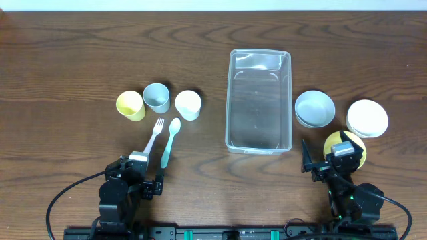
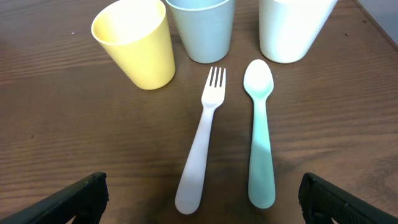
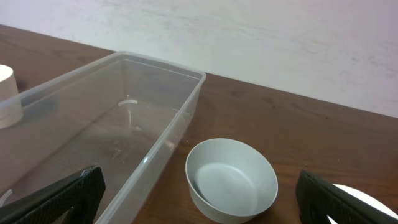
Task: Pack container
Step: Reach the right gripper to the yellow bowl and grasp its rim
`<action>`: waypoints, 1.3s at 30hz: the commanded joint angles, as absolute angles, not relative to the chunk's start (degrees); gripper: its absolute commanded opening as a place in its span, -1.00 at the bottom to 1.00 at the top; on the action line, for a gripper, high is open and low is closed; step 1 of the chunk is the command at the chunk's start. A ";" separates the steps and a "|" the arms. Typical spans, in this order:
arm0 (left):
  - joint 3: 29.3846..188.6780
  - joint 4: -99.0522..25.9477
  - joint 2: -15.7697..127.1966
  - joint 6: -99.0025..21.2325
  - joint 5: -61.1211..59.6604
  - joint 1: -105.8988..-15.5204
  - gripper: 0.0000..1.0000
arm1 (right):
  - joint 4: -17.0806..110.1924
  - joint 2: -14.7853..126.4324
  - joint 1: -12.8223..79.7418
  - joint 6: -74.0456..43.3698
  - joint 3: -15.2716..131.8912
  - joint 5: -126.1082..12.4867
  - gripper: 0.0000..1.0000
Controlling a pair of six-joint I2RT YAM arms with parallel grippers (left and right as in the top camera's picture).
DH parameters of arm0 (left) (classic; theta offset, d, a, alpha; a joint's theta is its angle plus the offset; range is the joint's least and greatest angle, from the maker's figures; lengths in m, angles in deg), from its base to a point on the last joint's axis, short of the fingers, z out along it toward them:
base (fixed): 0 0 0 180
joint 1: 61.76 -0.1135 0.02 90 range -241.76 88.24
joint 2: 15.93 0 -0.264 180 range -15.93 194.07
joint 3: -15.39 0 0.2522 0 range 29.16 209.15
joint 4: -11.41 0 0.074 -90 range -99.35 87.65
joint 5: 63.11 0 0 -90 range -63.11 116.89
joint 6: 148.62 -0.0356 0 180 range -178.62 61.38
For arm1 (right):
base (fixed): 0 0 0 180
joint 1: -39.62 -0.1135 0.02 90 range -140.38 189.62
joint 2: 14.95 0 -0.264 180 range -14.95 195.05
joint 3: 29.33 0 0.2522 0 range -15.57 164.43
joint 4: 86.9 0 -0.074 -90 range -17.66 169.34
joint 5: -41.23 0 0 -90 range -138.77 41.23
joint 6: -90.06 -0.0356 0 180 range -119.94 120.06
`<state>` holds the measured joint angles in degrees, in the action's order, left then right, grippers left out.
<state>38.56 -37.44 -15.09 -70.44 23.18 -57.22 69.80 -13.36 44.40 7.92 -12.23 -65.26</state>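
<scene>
The clear plastic container [image 1: 259, 100] stands empty at the table's middle; it also shows in the right wrist view [image 3: 106, 130]. A yellow cup [image 1: 131, 105], a grey-blue cup [image 1: 157, 97] and a white cup [image 1: 188, 105] stand in a row to its left. A white fork [image 1: 153, 135] and a teal spoon [image 1: 170, 141] lie below them. A grey bowl [image 1: 314, 109], a white bowl [image 1: 367, 118] and a yellow bowl [image 1: 360, 148] sit to its right. My left gripper [image 2: 200, 199] is open, just short of the fork and spoon handles. My right gripper [image 3: 199, 198] is open, facing the grey bowl [image 3: 230, 180].
The table's front edge runs just behind both arm bases. A pale wall stands beyond the table's far edge in the right wrist view [image 3: 280, 37].
</scene>
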 commanded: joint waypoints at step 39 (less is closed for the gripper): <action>38.02 -37.18 -15.59 -70.09 22.81 -57.57 0.96 | 38.50 39.86 47.17 -5.44 41.38 -57.52 0.99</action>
